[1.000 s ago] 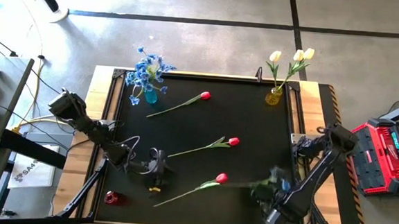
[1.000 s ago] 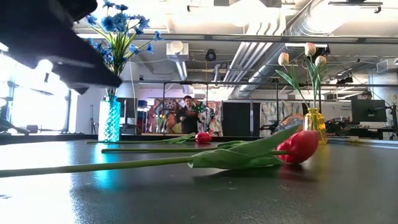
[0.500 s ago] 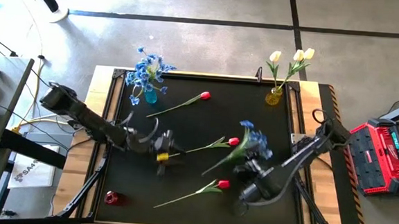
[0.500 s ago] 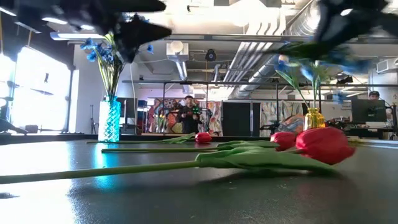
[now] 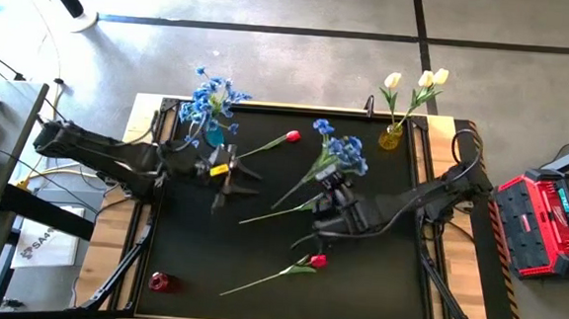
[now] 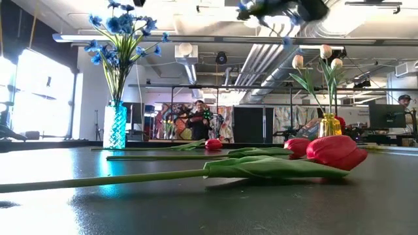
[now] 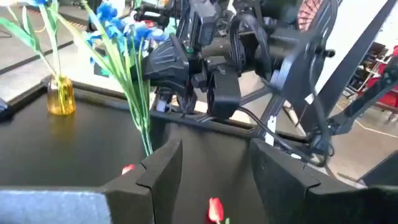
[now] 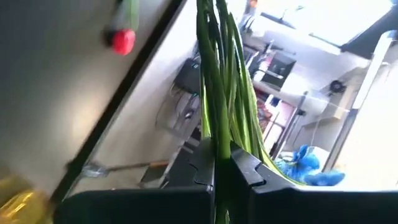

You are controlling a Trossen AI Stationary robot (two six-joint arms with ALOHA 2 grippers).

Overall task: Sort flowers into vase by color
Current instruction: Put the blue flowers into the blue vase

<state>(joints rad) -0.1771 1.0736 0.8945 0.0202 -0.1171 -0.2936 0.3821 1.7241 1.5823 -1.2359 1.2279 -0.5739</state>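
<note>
High view: the right claw (image 5: 327, 204) is clenched on the stems of a blue spray (image 5: 339, 151), lifted over mid-tabletop (image 5: 396, 285), presumably bound for the blue vase (image 5: 214, 133), which already holds blue blossoms. The yellow vase (image 5: 391, 138) holds cream tulips (image 5: 416, 82). Three red tulips (image 5: 316, 261) lie loose; the small red vase (image 5: 157, 281) at the near left corner appears empty.

Low view: red tulips flat, both vases upright.

Left wrist view: the left claw (image 7: 211, 165) is released, empty.

Right wrist view: stems pinched between the fingers.
</note>
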